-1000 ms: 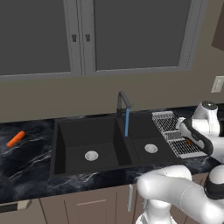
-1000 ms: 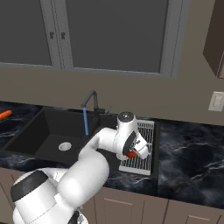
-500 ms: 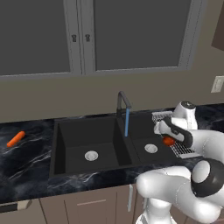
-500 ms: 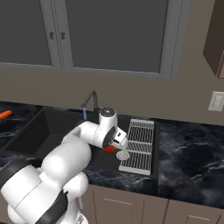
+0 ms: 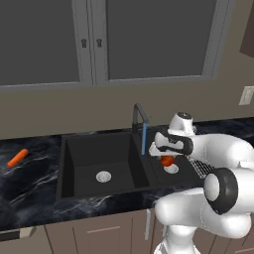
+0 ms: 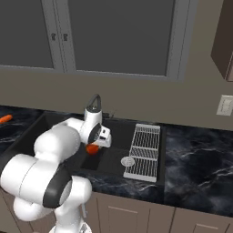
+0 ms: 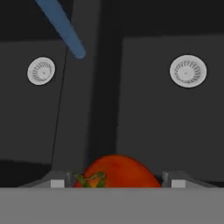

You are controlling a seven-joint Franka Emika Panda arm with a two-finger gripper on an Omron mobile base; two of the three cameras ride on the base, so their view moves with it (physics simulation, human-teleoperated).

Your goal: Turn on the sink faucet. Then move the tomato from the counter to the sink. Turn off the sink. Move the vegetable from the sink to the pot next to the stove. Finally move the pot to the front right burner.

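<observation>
Tomato (image 7: 114, 171) in gripper (image 7: 114, 180), apparently above sink (image 5: 79, 163) divider

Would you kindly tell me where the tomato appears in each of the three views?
Left base view: tomato right of centre, under the gripper, over the right basin.
Right base view: tomato left of centre, below the hand.
Hand view: tomato bottom centre, between the fingertips.
Shared landmark: right drain.
</observation>
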